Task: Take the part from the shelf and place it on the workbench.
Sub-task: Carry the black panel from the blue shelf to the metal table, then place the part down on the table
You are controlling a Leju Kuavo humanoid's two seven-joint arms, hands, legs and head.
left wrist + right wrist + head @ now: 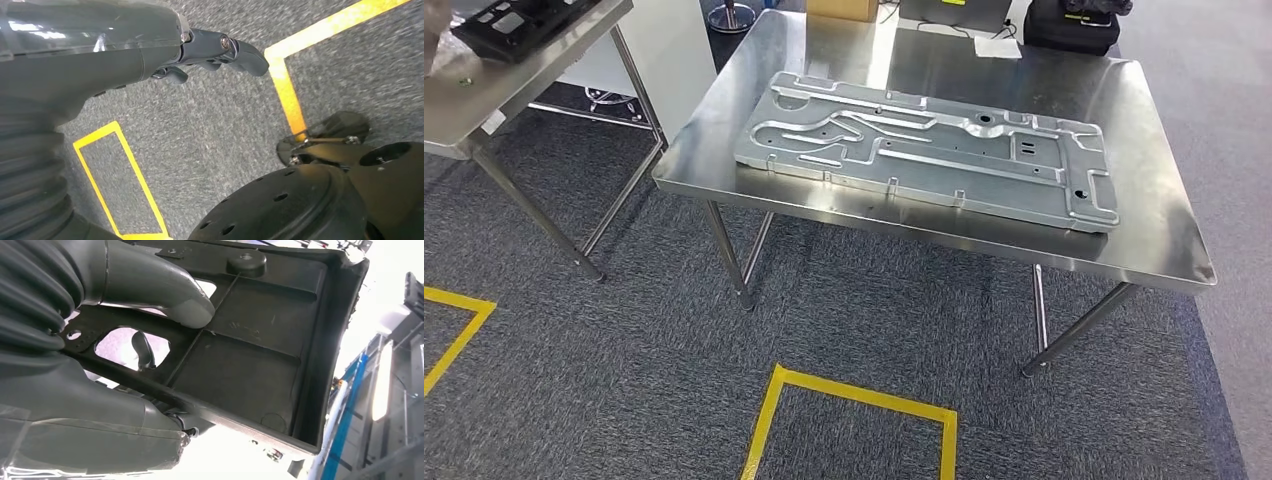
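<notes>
My right hand (125, 365) grips a black plastic part (250, 345), a flat ribbed tray-like piece with raised edges. The thumb (190, 310) presses on its inner face, and a dark finger (142, 350) shows through a cut-out. In the head view the steel workbench (1144, 250) stands ahead, with a large silver stamped metal plate (924, 150) lying across its middle. My left hand (210, 50) hangs over the grey carpet with its fingers loosely apart, holding nothing.
A second steel table (484, 90) stands at the far left with a black part (514, 25) on it. A black case (1074, 25) and a cardboard box (844, 8) sit at the workbench's far edge. Yellow tape (854, 395) marks the carpet.
</notes>
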